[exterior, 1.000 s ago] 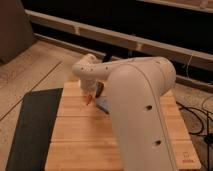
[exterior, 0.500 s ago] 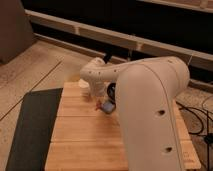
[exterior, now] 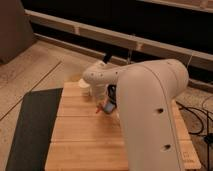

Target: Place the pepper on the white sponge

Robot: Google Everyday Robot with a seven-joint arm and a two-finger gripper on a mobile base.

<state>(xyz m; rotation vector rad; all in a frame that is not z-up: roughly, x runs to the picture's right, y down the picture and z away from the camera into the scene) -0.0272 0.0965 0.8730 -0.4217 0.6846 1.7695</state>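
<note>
My gripper hangs just over the middle of the wooden table, at the end of the big white arm that fills the right side of the view. It is shut on the pepper, a tiny orange-red sliver sticking out to its left. A round white tub is at the table's back left corner, partly hidden behind the arm's wrist. The pepper is a short way in front and to the right of it, not touching it.
A dark grey mat lies on the floor along the table's left edge. Black cables trail on the floor at the right. A dark wall with a pale ledge runs behind the table.
The gripper with the pepper has drifted slightly right and toward the front of the table. The arm now covers more of the right side of the view.
</note>
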